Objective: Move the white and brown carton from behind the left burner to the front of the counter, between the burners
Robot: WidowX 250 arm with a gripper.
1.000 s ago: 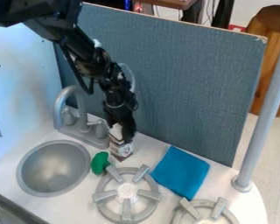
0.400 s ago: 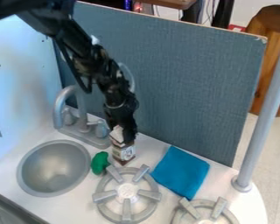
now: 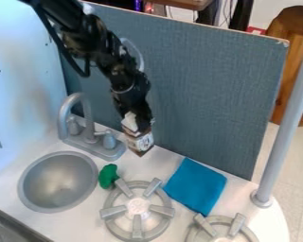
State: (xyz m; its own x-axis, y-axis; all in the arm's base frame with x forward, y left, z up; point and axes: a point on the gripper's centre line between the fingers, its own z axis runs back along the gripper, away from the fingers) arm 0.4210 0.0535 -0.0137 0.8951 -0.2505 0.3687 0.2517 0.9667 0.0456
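Carton [image 3: 140, 142], small, with a pale top and a brown, labelled body: it was located in the grip of the black gripper [image 3: 140, 124], near the foot of the blue-gray partition panel [image 3: 179, 85]. The end effector was clamped on the upper part of the carton. The carton was tilted slightly, its lower end toward the right of the camera view, and was held above the light counter [image 3: 162, 166]. The black arm [image 3: 110, 56] entered at the upper left and sloped down in front of the partition panel.

To the left of the carton stood the gray faucet [image 3: 89, 124], with a curved spout and two handles on a common base plate. The round gray sink basin [image 3: 57, 182] was set into the counter at lower left, in front of the faucet. A green object [image 3: 108, 176] lay between the basin and the near burner grate [image 3: 137, 222], just beside one prong of the grate. The blue cloth [image 3: 195, 185] lay flat to the right of this grate. A second burner grate [image 3: 206, 226] was partly visible at the lower edge. The gray post [image 3: 283, 118] rose from the right part of the counter. A wooden stool [image 3: 293, 52] stood behind the partition panel, at upper right.
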